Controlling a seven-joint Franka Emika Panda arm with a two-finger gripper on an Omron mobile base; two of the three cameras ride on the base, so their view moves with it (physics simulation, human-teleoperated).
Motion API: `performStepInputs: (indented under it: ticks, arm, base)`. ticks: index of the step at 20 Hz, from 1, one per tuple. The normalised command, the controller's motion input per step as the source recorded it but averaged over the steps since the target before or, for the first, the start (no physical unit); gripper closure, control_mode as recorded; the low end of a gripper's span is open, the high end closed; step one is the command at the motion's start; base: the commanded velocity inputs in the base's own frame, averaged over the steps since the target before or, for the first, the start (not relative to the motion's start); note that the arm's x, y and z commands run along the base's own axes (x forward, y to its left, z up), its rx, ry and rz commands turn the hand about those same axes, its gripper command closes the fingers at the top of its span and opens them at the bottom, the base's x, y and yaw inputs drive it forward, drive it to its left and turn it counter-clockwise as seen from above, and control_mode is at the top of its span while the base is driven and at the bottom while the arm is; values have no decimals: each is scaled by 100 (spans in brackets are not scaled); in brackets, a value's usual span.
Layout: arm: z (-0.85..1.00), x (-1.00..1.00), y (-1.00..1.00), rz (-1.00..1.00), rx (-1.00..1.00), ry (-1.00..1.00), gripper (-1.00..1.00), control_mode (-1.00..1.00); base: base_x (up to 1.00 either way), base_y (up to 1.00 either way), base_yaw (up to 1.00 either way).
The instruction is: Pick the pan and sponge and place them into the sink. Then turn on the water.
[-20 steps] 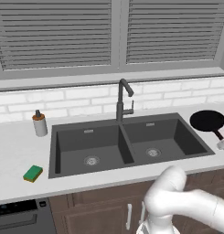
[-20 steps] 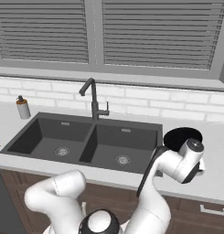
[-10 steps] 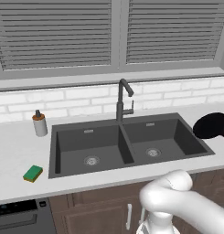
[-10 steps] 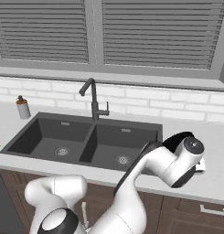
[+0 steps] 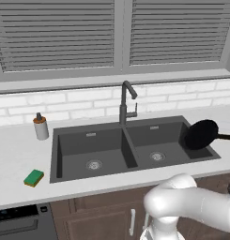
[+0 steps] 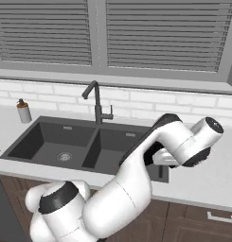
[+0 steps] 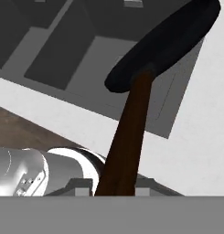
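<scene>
A home kitchen: double-basin sink (image 5: 72,145), brick-tile backsplash (image 5: 79,101), blinds (image 5: 55,35), wooden cabinets (image 5: 102,218).

No readable txt, labels, brands or nos. anywhere: soap bottle (image 5: 40,127) left of the sink (image 5: 130,150) is plain, no print on it.

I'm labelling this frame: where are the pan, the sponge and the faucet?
pan (image 5: 201,134): left base view, middle of the round black body.
sponge (image 5: 34,177): left base view, green top face.
faucet (image 5: 123,105): left base view, upright stem.
</scene>
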Motion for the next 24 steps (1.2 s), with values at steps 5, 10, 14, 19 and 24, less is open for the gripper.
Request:
performStepInputs:
  ticks: [5,10,14,19,24]
  arm:
    - [18,0,35,21,36,14,100,-100]
    - [-9,0,54,0,22,-1,100,-100]
    - [-30,12,73,-14,8,0,100,-100]
    - [-49,36,96,-23,0,0,100,-100]
    - [-19,34,33,-11,0,3,100,-100]
  base:
    - [0,0,0]
    - [0,0,0]
    - [0,0,0]
    - [0,0,0]
    - [0,0,0]
